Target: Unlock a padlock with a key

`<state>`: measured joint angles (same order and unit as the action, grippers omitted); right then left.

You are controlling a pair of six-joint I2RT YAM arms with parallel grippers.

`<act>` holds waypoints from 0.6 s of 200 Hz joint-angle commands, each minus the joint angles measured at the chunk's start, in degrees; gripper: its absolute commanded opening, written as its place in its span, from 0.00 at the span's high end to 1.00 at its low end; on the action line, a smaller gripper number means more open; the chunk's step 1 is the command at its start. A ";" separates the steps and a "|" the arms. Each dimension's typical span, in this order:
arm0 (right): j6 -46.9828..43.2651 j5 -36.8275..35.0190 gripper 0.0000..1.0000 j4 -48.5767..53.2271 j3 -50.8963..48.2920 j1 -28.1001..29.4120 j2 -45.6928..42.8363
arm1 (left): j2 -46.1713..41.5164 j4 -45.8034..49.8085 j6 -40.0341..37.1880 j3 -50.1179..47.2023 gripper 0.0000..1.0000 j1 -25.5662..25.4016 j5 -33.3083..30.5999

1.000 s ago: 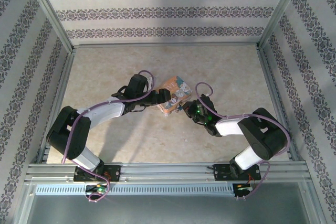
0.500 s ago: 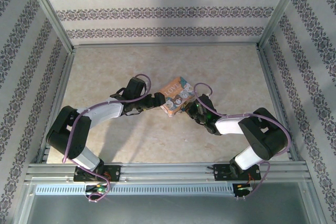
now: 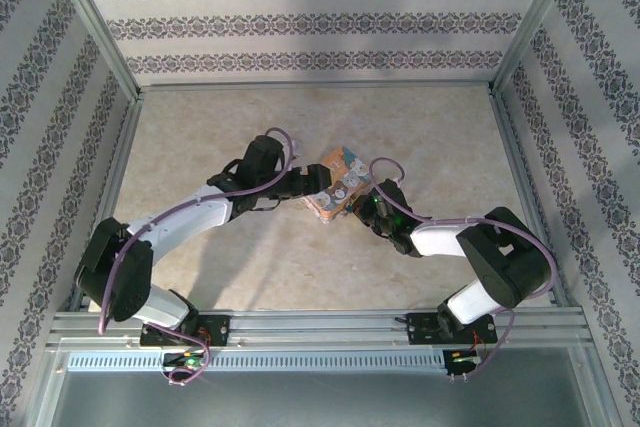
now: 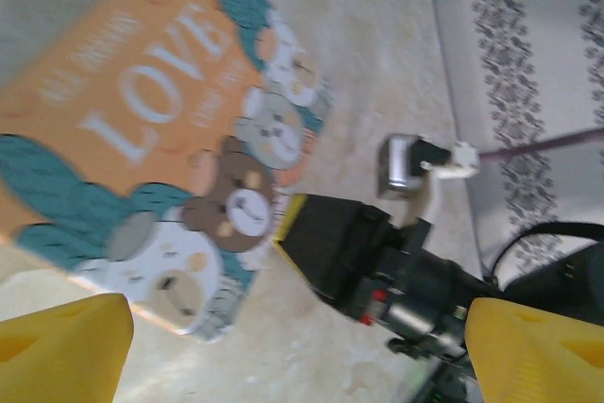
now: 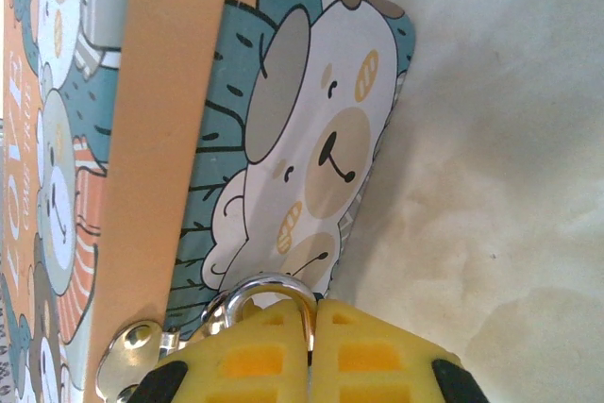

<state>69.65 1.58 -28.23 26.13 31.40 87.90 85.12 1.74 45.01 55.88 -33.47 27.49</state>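
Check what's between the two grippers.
Top view: the orange LOVE tin lies between them, with the left gripper on one side and the right gripper on the other.

**benchrat:** Seen from above, your left arm (image 3: 190,217) is chunky black joint housings with a smooth white shell over the long link. A thin purple cable (image 3: 290,147) runs along the outside of it and bulges out in loops.

**yam_fan:** Your right arm (image 3: 440,240) is the same build: white link, fat black housings, its own purple cable. There's also a small green light (image 3: 380,209) glowing by the wrist. Your bases (image 3: 185,331) are squat black blocks. Your left fingers (image 4: 66,346) are plain bright yellow. Your right fingers (image 5: 255,361) are yellow too, with rectangular pockets moulded in.
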 commanded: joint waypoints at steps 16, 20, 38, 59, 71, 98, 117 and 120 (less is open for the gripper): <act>-0.57 -1.75 1.00 2.92 0.96 1.08 -0.18 | 6.72 -4.26 2.84 4.28 0.10 -4.14 3.52; -0.57 -1.77 1.00 3.03 1.02 1.12 -0.19 | 7.38 -4.57 2.89 4.64 0.10 -4.48 3.69; -0.65 -1.76 1.00 3.16 1.22 1.34 -0.18 | 10.00 -4.77 2.74 6.44 0.10 -5.74 4.03; -0.74 -2.01 1.00 3.44 1.46 1.56 -0.10 | 12.26 0.14 -0.19 9.26 0.10 -7.01 1.34; -0.73 -2.09 1.00 3.36 1.49 1.64 -0.09 | 13.08 2.84 -1.68 9.90 0.10 -7.13 -0.28; -0.67 -1.95 1.00 3.19 1.42 1.57 -0.66 | 14.07 5.40 -2.73 8.71 0.09 -7.13 -2.55; 0.00 -1.77 1.00 2.54 0.83 1.17 -1.31 | 14.43 5.83 -2.61 7.00 0.09 -7.04 -3.48; 0.11 -1.70 1.00 2.42 0.74 1.08 -1.44 | 14.45 5.94 -2.67 6.78 0.09 -6.98 -3.67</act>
<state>69.67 0.64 -27.11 26.74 32.40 87.90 98.37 3.92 44.10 64.07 -40.07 26.41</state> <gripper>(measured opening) 0.050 0.905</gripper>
